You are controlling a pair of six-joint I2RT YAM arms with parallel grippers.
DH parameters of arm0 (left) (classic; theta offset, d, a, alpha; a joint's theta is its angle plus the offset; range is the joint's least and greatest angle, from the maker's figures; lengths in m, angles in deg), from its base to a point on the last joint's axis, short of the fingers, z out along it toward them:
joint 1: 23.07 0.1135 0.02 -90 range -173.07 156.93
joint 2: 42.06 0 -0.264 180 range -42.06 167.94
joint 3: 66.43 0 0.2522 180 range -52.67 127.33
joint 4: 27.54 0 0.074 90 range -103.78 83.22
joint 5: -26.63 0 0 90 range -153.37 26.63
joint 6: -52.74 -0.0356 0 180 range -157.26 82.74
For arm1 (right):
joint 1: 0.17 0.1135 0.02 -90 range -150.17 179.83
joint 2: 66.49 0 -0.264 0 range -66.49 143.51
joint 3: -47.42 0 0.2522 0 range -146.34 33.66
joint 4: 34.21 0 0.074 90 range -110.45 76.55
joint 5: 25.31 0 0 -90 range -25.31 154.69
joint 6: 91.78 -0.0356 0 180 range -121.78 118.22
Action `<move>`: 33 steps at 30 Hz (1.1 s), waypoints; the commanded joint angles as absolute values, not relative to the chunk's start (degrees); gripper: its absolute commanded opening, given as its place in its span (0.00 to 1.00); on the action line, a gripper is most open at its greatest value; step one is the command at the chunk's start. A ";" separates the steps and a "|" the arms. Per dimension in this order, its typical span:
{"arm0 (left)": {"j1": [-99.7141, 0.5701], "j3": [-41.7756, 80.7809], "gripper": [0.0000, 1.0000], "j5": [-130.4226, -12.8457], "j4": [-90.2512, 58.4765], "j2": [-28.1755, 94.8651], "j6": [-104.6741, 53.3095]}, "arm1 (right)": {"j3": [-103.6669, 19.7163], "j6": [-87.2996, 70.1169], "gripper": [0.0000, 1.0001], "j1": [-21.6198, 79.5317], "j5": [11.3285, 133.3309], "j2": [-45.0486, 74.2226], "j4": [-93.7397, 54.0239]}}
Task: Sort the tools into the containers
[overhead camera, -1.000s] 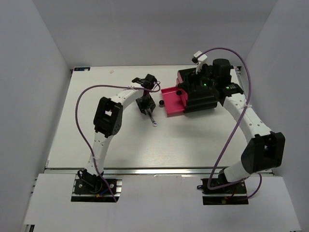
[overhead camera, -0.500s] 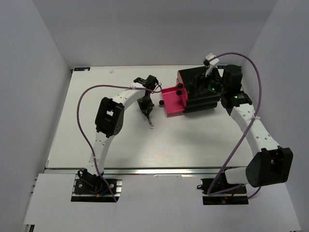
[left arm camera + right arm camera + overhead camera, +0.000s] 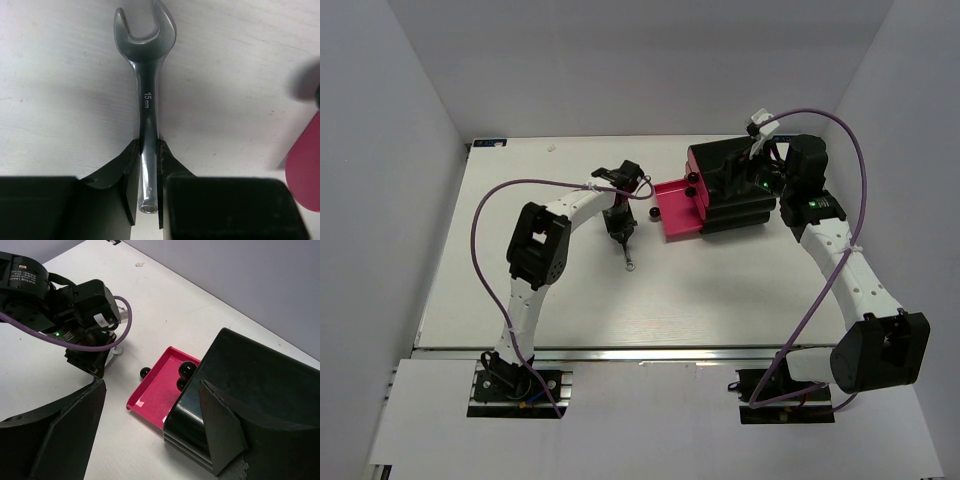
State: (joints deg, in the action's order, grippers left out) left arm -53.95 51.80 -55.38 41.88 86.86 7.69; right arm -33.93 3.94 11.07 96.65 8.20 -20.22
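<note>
A slim silver wrench [image 3: 146,95] lies along the white table with its open-jawed head pointing away from the wrist. My left gripper [image 3: 148,150] is shut on its shank near the ring end. From above, the left gripper [image 3: 619,224] stands left of the open pink drawer [image 3: 678,212], and the wrench [image 3: 627,256] sticks out toward the near side. The drawer [image 3: 162,387] is pulled out of the black cabinet [image 3: 730,190] and holds no tool. My right gripper [image 3: 152,387] hangs open above the cabinet [image 3: 250,385] with nothing between its fingers. No other tool shows.
A round black knob [image 3: 145,372] sits on the open drawer's front, and two more knobs [image 3: 186,369] mark the shut drawers above it. Grey walls close in the table [image 3: 520,290] on three sides. Purple cables loop over both arms.
The left jaws closed onto the wrench, and its free end swung slightly left and nearer. The right arm moved slightly up and to the right, still above the cabinet.
</note>
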 commanded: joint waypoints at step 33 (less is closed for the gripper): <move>-55.06 60.96 0.00 -70.74 26.65 78.87 -7.99 | -34.02 4.99 0.80 10.90 97.21 8.65 -21.86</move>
